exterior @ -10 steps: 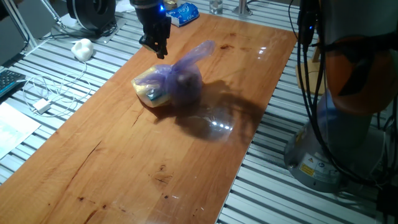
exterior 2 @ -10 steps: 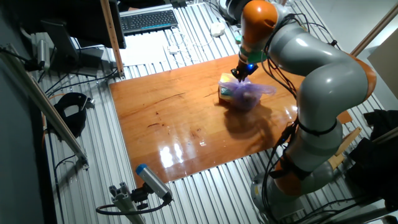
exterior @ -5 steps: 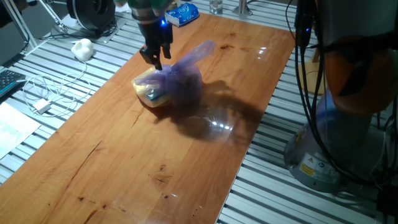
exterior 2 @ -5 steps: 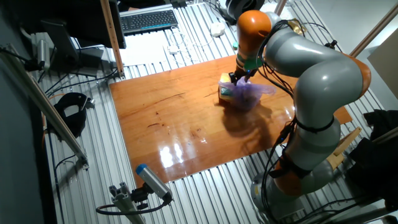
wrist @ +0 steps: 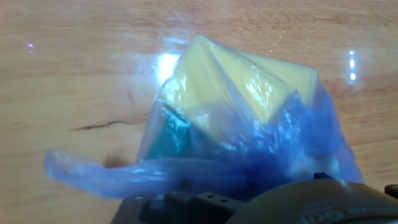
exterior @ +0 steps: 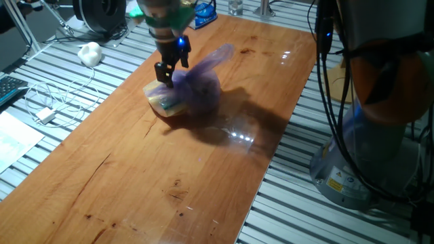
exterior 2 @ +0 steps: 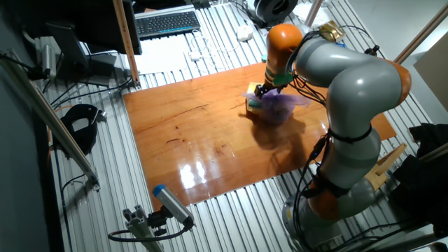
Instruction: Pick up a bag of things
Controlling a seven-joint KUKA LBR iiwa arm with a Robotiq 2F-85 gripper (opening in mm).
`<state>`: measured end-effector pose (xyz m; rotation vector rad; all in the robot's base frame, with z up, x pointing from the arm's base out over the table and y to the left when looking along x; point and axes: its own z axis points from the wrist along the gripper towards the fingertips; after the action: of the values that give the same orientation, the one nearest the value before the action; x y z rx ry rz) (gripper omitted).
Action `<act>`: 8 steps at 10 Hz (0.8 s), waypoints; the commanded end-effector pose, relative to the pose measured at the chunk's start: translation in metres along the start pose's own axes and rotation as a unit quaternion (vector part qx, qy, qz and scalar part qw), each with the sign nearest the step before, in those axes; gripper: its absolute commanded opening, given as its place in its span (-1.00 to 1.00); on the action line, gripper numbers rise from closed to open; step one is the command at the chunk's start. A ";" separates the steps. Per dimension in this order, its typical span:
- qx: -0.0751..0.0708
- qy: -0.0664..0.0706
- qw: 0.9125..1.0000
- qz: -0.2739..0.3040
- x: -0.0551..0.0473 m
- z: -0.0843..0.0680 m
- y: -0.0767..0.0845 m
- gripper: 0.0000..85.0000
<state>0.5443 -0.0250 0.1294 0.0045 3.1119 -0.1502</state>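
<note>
The small translucent purple plastic bag [exterior: 193,90] with yellow and bluish items inside is lying on the wooden tabletop [exterior: 135,169], and the black two-finger tool [exterior: 165,73] is pressing at its near side, likely pinching only loose film that could slip.

My fingertips lost against the purple bag [exterior: 193,89], jaw gap wide, gripper [exterior: 165,73] cut off by hand view's lower edge, bag's bluish contents too blurred to identify.
</note>
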 end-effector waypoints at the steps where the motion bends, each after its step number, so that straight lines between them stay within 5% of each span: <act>1: -0.001 0.000 1.000 0.001 -0.002 0.005 -0.001 1.00; 5: -0.005 -0.015 1.000 -0.004 -0.003 0.029 -0.008 1.00; 7: -0.020 -0.014 0.999 -0.021 -0.003 0.031 -0.008 0.20; 8: -0.040 -0.011 0.999 -0.032 -0.003 0.032 -0.007 -0.60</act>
<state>0.5477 -0.0351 0.0984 -0.0997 3.0962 -0.0312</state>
